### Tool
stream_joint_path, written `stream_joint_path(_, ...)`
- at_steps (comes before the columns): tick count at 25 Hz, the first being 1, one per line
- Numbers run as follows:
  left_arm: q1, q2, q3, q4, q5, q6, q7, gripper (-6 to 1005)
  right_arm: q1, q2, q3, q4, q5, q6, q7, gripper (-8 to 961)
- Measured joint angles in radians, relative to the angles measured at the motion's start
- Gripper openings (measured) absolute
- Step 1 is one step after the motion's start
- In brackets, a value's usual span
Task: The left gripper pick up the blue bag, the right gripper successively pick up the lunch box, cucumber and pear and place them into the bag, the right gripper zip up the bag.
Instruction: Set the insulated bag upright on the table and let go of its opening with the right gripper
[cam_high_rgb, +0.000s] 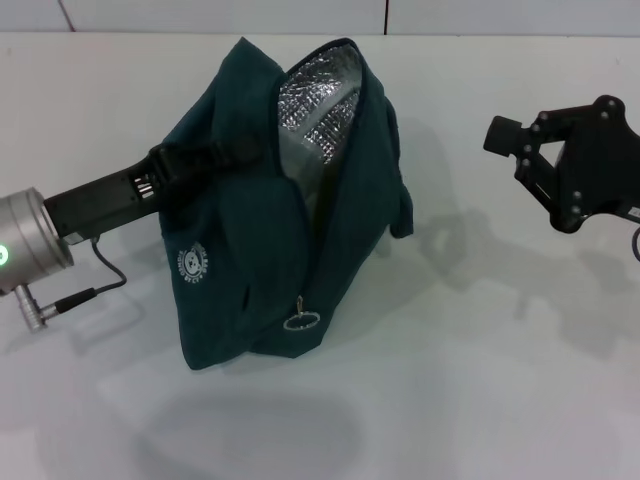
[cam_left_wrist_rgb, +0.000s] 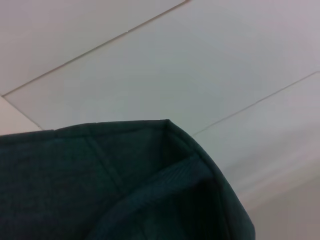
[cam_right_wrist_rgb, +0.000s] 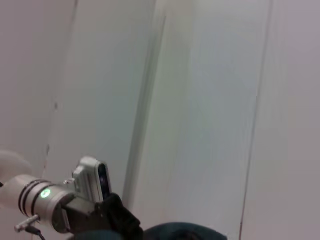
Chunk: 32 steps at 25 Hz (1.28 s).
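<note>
- The left gripper (cam_high_rgb: 225, 152) is clamping the upper edge of the blue bag (cam_high_rgb: 250, 250) on its left side, fingers closed on the fabric, and is holding the bag up off the white table (cam_high_rgb: 480, 400); a shadow is lying on the table below it.
- The bag is hanging in the middle of the head view with its mouth gaping, the silver foil lining (cam_high_rgb: 318, 100) showing at the top, and the ring zipper pull (cam_high_rgb: 301, 321) dangling low on the front seam.
- So the zip is looking undone; that last step is still waiting.
- The right gripper (cam_high_rgb: 512, 140) is hovering well apart from the bag on its right side, fingers shut and carrying nothing.
- The lunch box, cucumber and pear are not showing anywhere on the table in any view; whether they are already riding inside the bag cannot be told, since the inside is hidden apart from the lining.
- The left wrist view is showing only teal fabric close up against pale panels.
- Judging from this, the pick-up of the bag is done, loading is probably finished, and the zipping is what remains.
</note>
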Motion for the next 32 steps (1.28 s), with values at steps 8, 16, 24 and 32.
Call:
stream_joint_path(8,0.0,0.002,-0.008,-0.002,-0.009,-0.004,0.001,47,0.051,0.002,0.001,0.081,-0.052,0.065,0.069,67)
stream_joint_path(16,0.008,0.004,-0.012,-0.001,-0.011,-0.008,0.011,47,0.112,0.007,-0.002,0.134,-0.145,0.074,0.107,250)
stream_joint_path(24,0.002,0.004,-0.015,-0.001,-0.013,-0.012,0.013,47,0.151,0.012,-0.006,0.165,-0.175,0.091,0.123,433)
stream_joint_path(32,-0.002,0.004,-0.022,-0.002,-0.014,-0.013,0.013,47,0.209,0.018,-0.014,0.238,-0.18,0.112,0.113,558)
